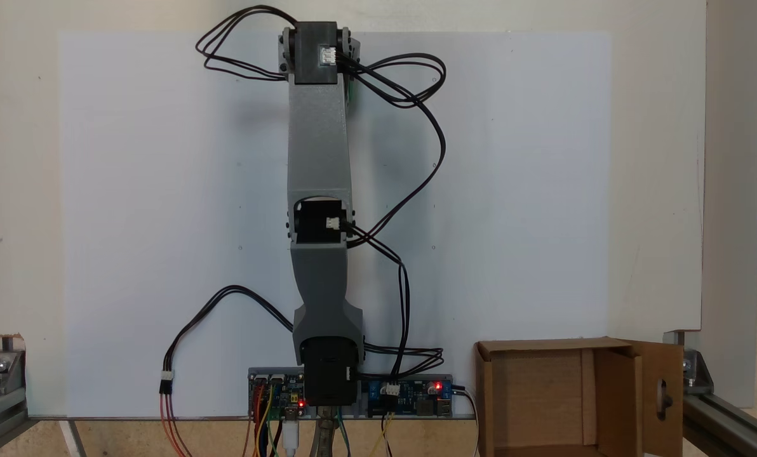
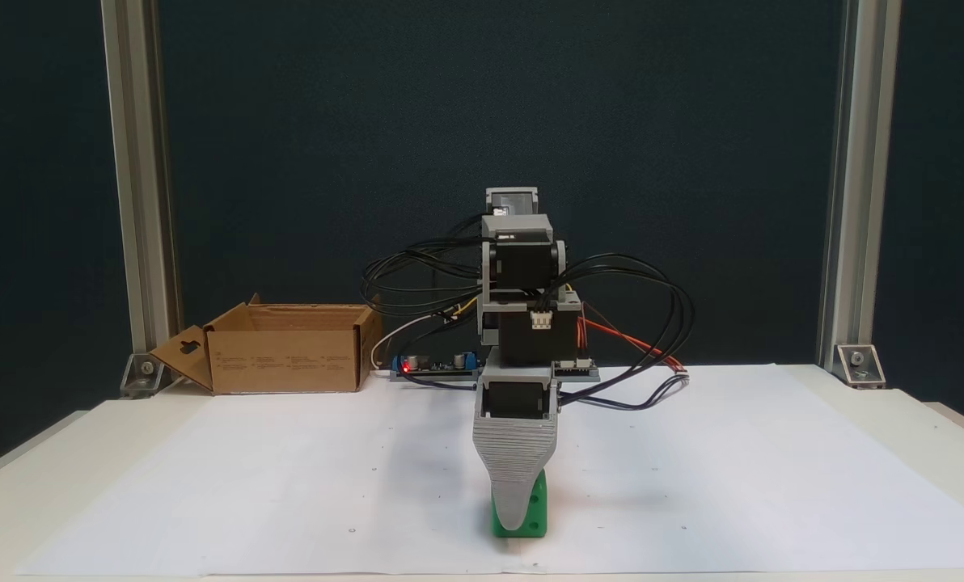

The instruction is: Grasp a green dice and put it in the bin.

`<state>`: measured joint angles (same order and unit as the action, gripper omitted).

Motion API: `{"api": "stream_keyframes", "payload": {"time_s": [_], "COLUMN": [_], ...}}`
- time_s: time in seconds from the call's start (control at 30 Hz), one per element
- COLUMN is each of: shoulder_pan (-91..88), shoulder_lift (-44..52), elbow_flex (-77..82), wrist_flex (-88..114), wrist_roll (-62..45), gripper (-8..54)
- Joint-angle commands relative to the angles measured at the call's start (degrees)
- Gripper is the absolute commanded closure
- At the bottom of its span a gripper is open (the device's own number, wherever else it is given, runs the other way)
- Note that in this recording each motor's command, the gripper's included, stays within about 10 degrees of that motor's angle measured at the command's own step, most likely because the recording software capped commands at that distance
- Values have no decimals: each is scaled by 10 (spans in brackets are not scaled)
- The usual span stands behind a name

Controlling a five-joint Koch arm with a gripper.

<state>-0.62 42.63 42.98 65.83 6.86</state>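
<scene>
Green dice, rounded plastic cube, behind ribbed grey gripper; grip unclear.

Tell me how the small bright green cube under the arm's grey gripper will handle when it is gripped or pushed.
The small bright green cube looks rigid and moulded, so it probably won't deform under the grey gripper. Its flat faces suggest sliding across the white paper sheet rather than rolling. Its rounded edges might let it twist out of an off-centre pinch.
</scene>
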Motion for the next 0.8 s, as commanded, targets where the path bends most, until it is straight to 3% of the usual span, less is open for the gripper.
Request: {"api": "stream_keyframes", "payload": {"time_s": [0.0,0.77], "shoulder_pan": [4,8], "shoulder_lift": [11,1], "elbow_flex": [-8,-4], "wrist_flex": [1,-20], "wrist_roll": [-29,-29], "gripper": [25,41]}}
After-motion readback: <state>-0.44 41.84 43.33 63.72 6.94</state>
